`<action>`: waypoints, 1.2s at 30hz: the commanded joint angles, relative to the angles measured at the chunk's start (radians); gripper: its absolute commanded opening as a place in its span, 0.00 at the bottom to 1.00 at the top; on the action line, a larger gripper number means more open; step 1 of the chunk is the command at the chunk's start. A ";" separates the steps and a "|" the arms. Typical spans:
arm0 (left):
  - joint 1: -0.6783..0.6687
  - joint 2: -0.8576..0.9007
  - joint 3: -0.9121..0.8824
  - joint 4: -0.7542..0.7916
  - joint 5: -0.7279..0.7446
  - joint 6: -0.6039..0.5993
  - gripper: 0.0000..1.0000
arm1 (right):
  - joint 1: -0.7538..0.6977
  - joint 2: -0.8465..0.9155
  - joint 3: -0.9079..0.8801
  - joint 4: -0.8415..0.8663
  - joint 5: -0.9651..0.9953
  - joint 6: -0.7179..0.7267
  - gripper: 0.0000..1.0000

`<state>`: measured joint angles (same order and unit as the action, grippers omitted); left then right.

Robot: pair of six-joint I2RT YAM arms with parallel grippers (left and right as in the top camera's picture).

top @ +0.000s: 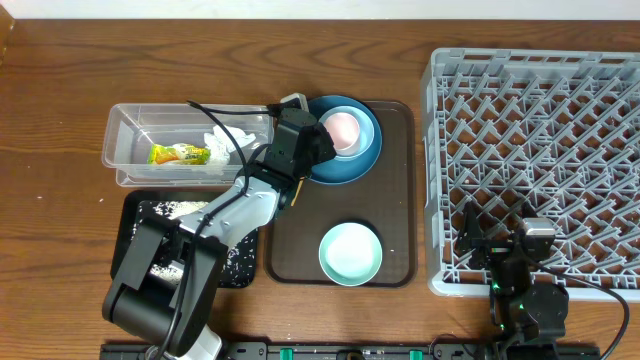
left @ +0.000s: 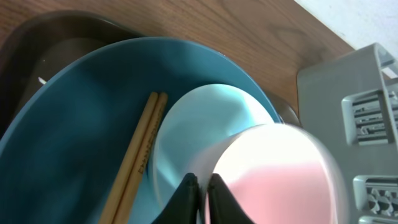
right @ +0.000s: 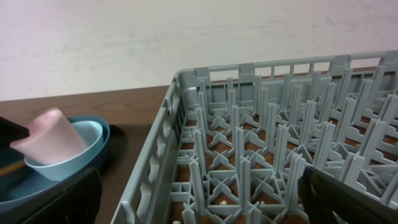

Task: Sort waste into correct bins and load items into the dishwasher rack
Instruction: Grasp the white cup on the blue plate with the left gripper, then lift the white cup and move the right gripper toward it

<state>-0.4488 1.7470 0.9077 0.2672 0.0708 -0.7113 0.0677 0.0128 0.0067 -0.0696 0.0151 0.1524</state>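
While our left jaws pinch the pink cup (left: 280, 180), tilted in the light blue bowl (left: 193, 124) on the dark blue plate (left: 74, 130), napkin (top: 225, 143) and wrapper (top: 178, 154) lie in the clear tub (top: 118, 130); our right jaws gape wide at the rack (top: 540, 120) edge.

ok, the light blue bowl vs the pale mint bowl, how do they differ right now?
Support: the light blue bowl sits on the dark blue plate; the pale mint bowl stands directly on the brown tray. Contents: the light blue bowl has a tilted pink cup in it; the pale mint bowl is empty. Both are upright, mouths up.
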 commanded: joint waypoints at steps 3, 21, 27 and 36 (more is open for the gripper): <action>0.000 -0.012 0.028 0.004 -0.015 0.013 0.06 | 0.010 -0.002 -0.002 -0.003 0.003 0.003 0.99; 0.055 -0.412 0.028 -0.233 0.363 0.044 0.06 | 0.010 -0.002 -0.002 -0.003 0.003 0.003 0.99; 0.203 -0.547 0.028 -0.480 0.789 0.051 0.06 | 0.010 -0.002 -0.002 -0.003 0.003 0.003 0.99; 0.315 -0.594 0.027 -0.517 1.153 0.109 0.06 | 0.010 -0.002 -0.002 0.006 -0.083 0.036 0.99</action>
<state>-0.1436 1.1728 0.9207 -0.2462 1.0569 -0.6277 0.0677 0.0128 0.0067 -0.0566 -0.0013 0.1570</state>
